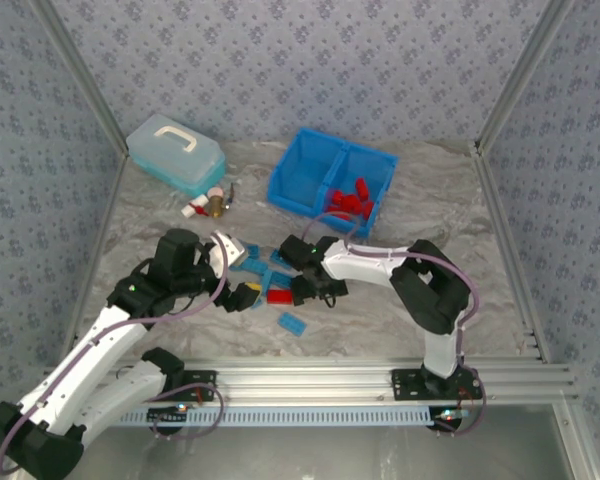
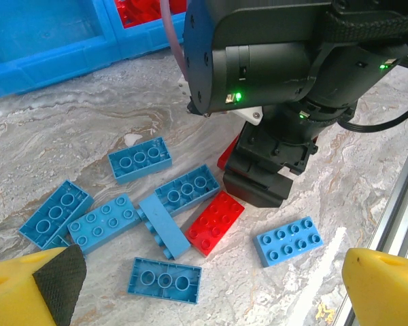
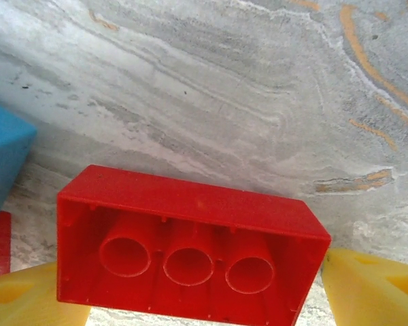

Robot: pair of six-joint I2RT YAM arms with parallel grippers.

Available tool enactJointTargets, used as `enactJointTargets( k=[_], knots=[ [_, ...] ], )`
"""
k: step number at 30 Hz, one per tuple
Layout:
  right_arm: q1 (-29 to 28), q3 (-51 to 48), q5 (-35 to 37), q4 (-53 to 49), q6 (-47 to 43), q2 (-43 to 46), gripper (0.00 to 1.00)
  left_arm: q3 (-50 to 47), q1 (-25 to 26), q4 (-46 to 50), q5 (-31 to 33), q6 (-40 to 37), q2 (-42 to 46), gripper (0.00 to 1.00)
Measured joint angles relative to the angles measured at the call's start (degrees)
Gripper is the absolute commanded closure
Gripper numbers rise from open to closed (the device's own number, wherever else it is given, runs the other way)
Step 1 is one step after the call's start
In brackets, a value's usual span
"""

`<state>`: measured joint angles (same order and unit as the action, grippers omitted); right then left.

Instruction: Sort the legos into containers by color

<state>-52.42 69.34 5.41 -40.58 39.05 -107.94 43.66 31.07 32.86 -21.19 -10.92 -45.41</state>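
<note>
Several blue legos (image 2: 167, 227) and one flat red lego (image 2: 215, 222) lie scattered on the marble table. My left gripper (image 2: 211, 288) hovers over them, open, with nothing between its yellow fingers (image 2: 384, 285). My right gripper (image 3: 204, 292) is down at the table just beyond the pile, closing endwise on another red lego (image 3: 190, 217) whose hollow underside faces the camera. In the top view the right gripper (image 1: 310, 288) is beside the left gripper (image 1: 242, 295). The blue bin (image 1: 298, 180) stands behind; its right compartment holds several red legos (image 1: 352, 200).
A pale blue lidded box (image 1: 175, 152) sits at the back left, with small red-white and brass items (image 1: 208, 205) in front of it. A lone blue lego (image 1: 292, 323) lies near the aluminium rail (image 1: 380, 372) along the front edge.
</note>
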Motion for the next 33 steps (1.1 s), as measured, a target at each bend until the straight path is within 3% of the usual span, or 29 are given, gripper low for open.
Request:
enactJointTargets(
  k=[8, 13, 17, 26, 33],
  knots=[
    [0.0, 2.75, -0.28, -2.08, 0.74, -2.21, 0.18, 0.0, 0.0, 0.0, 0.02, 0.0, 0.0, 0.01],
    [0.0, 3.45, -0.76, -2.49, 1.05, -2.69, 0.33, 0.0, 0.0, 0.0, 0.02, 0.0, 0.15, 0.01],
    [0.0, 3.8, -1.14, -2.58, 0.96, -2.8, 0.38, 0.0, 0.0, 0.0, 0.02, 0.0, 0.31, 0.01],
    [0.04, 2.89, -0.83, -1.84, 0.33, -1.64, 0.39, 0.0, 0.0, 0.0, 0.0, -0.02, 0.31, 0.01],
    [4.94, 1.7, 7.85, 3.56, -2.45, 6.32, 0.39, 0.0, 0.0, 0.0, 0.0, 0.0, 0.31, 0.01]
  ],
)
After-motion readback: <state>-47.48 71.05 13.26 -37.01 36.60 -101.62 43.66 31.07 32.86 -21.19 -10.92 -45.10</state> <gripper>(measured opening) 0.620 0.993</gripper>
